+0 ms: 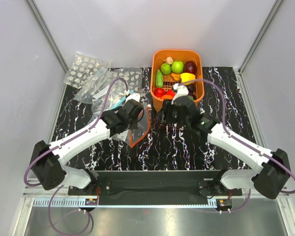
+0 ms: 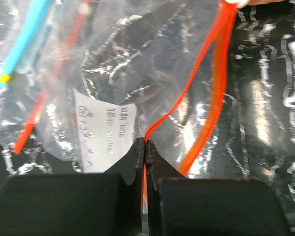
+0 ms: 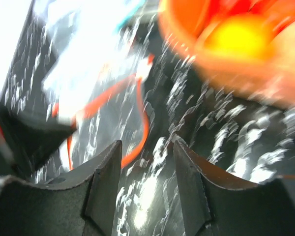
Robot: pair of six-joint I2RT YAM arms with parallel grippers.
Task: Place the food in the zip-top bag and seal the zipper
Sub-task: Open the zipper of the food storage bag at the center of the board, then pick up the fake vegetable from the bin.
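Two arms reach over the black marbled table (image 1: pixel 226 83) toward its middle. The left gripper (image 1: pixel 135 109) is clenched: in its wrist view the jaws of the left gripper (image 2: pixel 145 142) are pressed together on the thin red-orange zipper (image 2: pixel 206 83) of the clear bag (image 2: pixel 137 73), pinching one strand of it while the other strand bows out to the right, so the mouth gapes. A white label (image 2: pixel 105 130) shows through the plastic just beside the fingertips. From above, the clear bag (image 1: pixel 141 120) lies on the table between the two grippers, its zipper (image 1: pixel 136 137) looping toward the near edge. The right gripper (image 1: pixel 179 101) hovers at the near rim of the orange basket (image 1: pixel 160 56); its own view is blurred, yet the fingers of the right gripper (image 3: pixel 147 147) stand apart with nothing between them. All the toy food sits in the basket: green apples (image 1: pixel 177 66), a yellow pepper (image 1: pixel 188 77), a cucumber (image 1: pixel 159 78), red tomatoes (image 1: pixel 159 92) and a dark purple piece (image 1: pixel 191 66). Spotted bags (image 1: pixel 86 69) lie at the far left, and a bag with a light blue strip (image 2: pixel 24 44) lies just beside the clear one.
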